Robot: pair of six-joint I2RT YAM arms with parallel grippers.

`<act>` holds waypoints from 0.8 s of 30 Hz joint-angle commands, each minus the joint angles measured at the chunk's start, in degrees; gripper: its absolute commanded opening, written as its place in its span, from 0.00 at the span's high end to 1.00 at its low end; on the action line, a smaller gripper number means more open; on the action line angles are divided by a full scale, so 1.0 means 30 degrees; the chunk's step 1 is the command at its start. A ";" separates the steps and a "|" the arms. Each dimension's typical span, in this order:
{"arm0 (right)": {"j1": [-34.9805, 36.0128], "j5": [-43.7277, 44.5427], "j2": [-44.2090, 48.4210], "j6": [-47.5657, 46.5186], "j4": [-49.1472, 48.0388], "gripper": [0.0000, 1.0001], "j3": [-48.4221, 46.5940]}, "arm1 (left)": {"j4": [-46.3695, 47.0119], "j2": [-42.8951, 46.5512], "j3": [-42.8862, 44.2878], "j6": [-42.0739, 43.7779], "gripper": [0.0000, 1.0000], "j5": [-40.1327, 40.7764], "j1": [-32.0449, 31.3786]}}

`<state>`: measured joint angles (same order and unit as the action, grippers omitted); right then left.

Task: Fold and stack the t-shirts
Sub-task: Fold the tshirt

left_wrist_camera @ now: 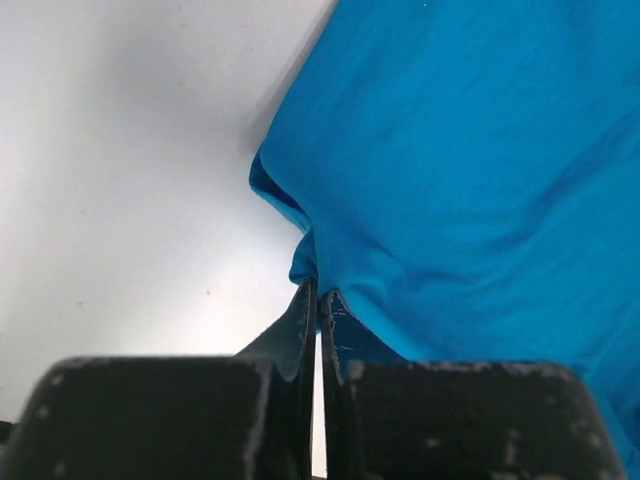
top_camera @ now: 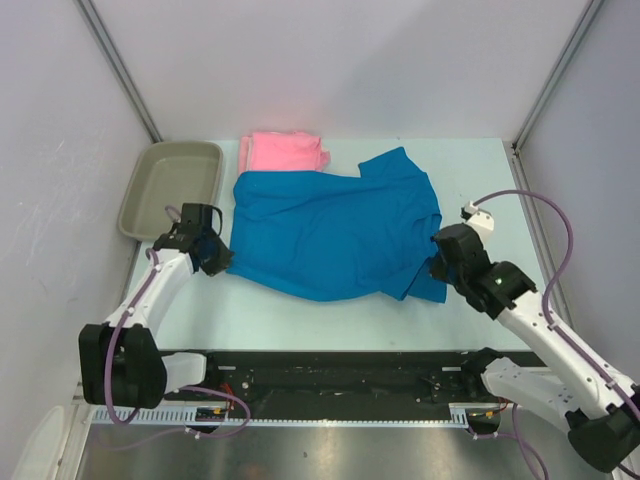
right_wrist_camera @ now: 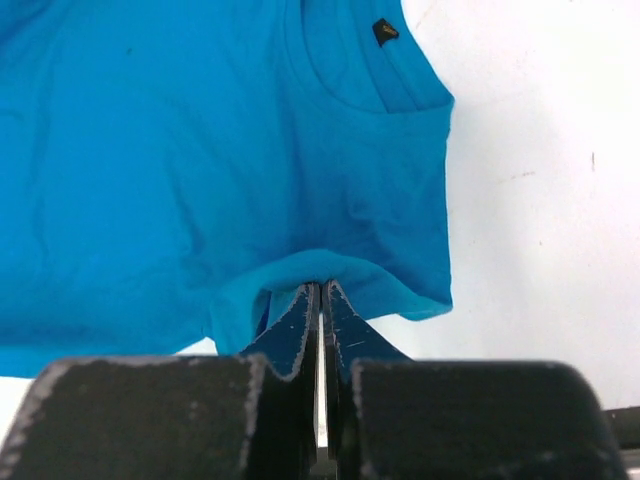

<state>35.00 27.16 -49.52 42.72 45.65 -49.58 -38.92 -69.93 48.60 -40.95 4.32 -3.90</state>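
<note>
Left pincer (left_wrist_camera: 318,292) clamped on blue t-shirt (top_camera: 335,235) edge, right pincer (right_wrist_camera: 322,290) pinching its opposite hem

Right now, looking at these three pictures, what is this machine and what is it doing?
These are two robot arms bolted at the near edge of a table. The big picture looks down from above. The other two come from cameras on each wrist, looking along the claw. On the table lie a blue shirt, a pink shirt behind it, and a grey tray at the left. The left claw is shut on the blue shirt's left edge, the right claw on its right edge.
</note>
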 commanded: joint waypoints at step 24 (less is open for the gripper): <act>-0.6833 -0.8847 -0.5819 -0.6710 -0.6252 1.00 -0.3540 | 0.0346 -0.2062 0.3664 0.0934 1.00 -0.1234 0.2530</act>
<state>15.20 2.52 -67.05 24.80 29.21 -56.66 -37.41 -77.14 56.99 -39.90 0.99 2.50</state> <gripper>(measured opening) 0.010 0.010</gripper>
